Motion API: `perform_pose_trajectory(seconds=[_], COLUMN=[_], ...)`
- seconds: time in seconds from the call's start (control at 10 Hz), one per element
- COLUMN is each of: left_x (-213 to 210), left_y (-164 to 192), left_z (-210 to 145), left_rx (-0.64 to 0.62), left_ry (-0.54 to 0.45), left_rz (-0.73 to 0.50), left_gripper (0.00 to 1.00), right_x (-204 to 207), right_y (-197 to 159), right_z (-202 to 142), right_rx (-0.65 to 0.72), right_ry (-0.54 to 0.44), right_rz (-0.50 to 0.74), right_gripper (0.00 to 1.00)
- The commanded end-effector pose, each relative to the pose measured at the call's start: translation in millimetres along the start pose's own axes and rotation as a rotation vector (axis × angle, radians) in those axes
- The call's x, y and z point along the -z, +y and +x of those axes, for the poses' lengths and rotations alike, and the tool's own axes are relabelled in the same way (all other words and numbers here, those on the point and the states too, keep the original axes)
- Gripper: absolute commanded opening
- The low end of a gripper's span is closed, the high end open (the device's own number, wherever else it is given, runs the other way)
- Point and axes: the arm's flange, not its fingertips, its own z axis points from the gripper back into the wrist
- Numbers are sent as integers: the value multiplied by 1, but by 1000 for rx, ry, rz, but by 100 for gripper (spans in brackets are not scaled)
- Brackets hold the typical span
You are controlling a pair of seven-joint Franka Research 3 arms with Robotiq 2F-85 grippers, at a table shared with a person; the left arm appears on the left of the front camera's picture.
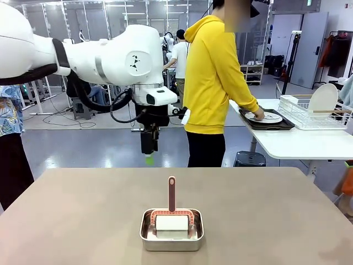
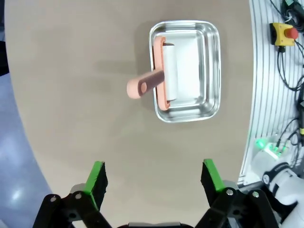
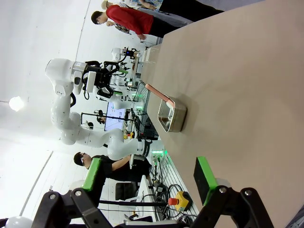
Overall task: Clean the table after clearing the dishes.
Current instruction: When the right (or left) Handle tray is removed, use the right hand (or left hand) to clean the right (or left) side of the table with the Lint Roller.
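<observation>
In the steel pan [image 1: 144,236], on the near part of the table [image 1: 265,215], lies the roller [image 1: 171,223]; its handle [image 1: 171,193] slants out over the pan's far rim, toward the left gripper [image 1: 149,159], which hangs above and beyond the pan, fingers wide apart, and seems the nearer one; the right gripper [image 3: 149,173] has its fingers apart too; far beyond the pan, the dishes [image 1: 265,117] rest on the white table [image 1: 298,144].
</observation>
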Motion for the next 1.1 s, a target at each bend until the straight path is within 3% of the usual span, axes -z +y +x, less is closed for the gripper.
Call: perform_pose_trajectory(seconds=[0.0, 1.0], left_x=[2, 76], left_y=[6, 37], left_z=[16, 50], left_rx=[-55, -76], left_ry=[70, 7], left_rz=[-10, -109], left_gripper=[100, 100], right_x=[4, 4], right_y=[5, 5], right_z=[-5, -5], right_rx=[3, 3], right_ry=[4, 4], right_rz=[-5, -5], right_gripper=[96, 96])
